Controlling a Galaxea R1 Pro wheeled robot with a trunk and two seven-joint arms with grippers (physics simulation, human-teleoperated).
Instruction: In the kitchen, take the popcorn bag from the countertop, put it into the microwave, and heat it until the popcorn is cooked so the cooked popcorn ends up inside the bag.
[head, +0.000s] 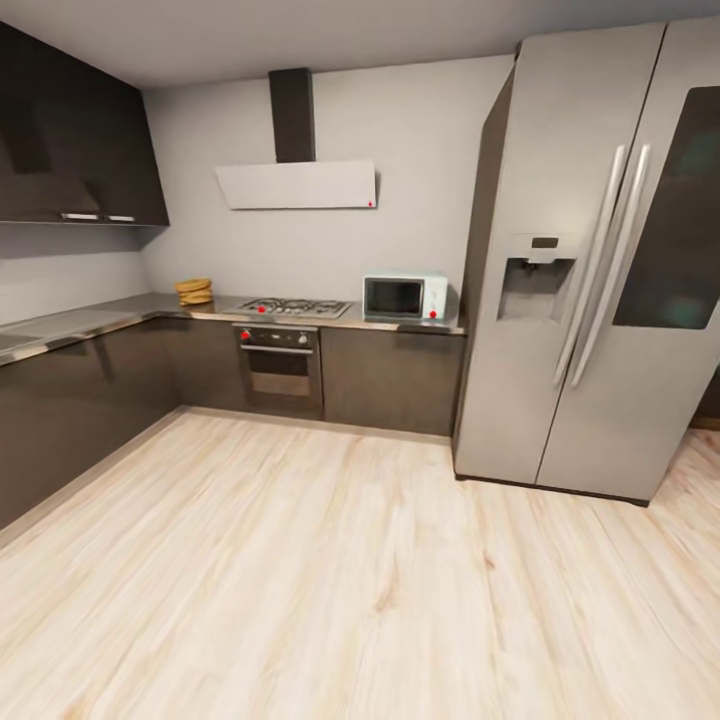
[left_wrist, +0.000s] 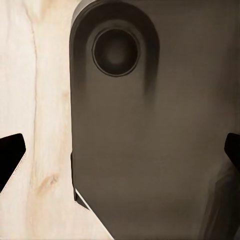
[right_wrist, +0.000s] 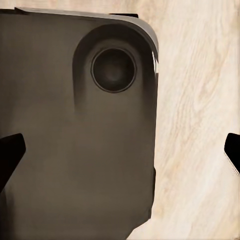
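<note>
Kitchen, seen from across the room; landmark: the microwave (head: 405, 297), pale mint with a dark glass door shut and a red dot on its control panel, standing on the grey steel-look tabletop (head: 120, 314) at the far wall. Just beside the microwave, toward the corner: a gas hob (head: 294, 307) set into the tabletop, with a built-in oven (head: 280, 365) below it and an extractor hood (head: 297, 183) on the wall above. Further from the microwave, past the hob: a tan-brown stacked object (head: 194, 291) on the tabletop near the corner, too small to tell whether it is the popcorn bag. On the microwave's other side, close by: a tall silver double-door refrigerator (head: 590, 280) with a dispenser in one door. Dark base cabinets (head: 392, 380) under the microwave; dark wall cabinets (head: 75, 140) well apart from it along the side wall. Pale wood floor (head: 330, 590) between camera and microwave. Left claw (left_wrist: 120, 152): dark fingertips at both picture edges, spread wide, nothing held, above the robot's dark base (left_wrist: 150, 140) and floor. Right claw (right_wrist: 120, 152): likewise spread wide and empty.
</note>
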